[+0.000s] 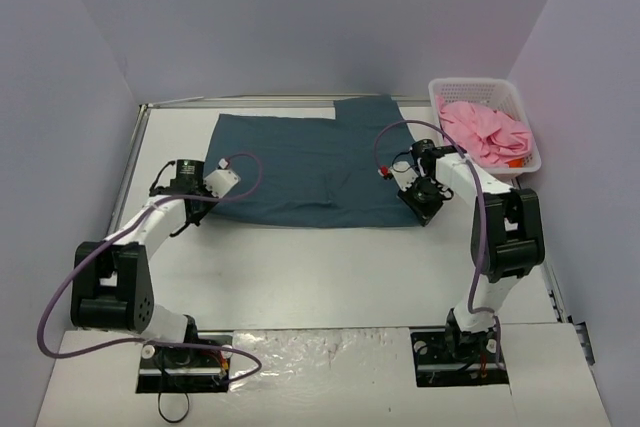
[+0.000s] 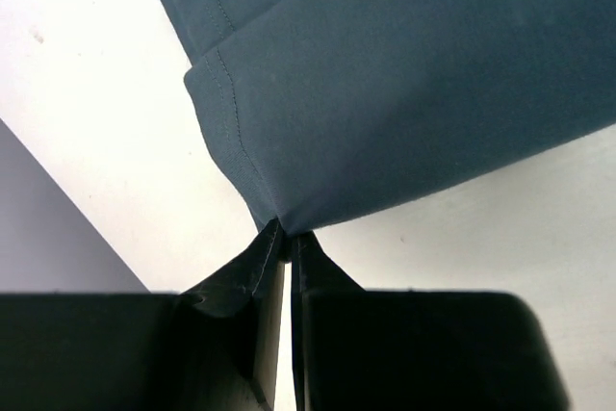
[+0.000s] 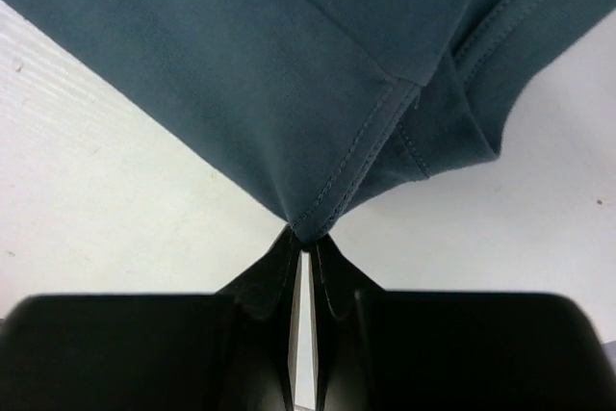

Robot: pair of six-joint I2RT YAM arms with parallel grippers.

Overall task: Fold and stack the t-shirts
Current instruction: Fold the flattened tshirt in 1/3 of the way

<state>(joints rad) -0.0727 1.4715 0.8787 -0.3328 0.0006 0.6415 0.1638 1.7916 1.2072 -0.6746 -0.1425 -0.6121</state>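
A large dark teal-blue t-shirt (image 1: 310, 169) lies folded lengthwise across the far half of the table. My left gripper (image 1: 205, 209) is shut on the shirt's near left corner (image 2: 285, 220), its tips pinching the hem. My right gripper (image 1: 424, 215) is shut on the near right corner (image 3: 310, 228), where a stitched hem folds into the jaws. A crumpled pink t-shirt (image 1: 486, 131) lies in the white lattice basket (image 1: 527, 119) at the far right.
The basket stands against the right wall, just beyond my right arm. A raised rail (image 1: 240, 102) runs along the table's far edge. Bare white tabletop (image 1: 320, 277) stretches between the shirt and the arm bases.
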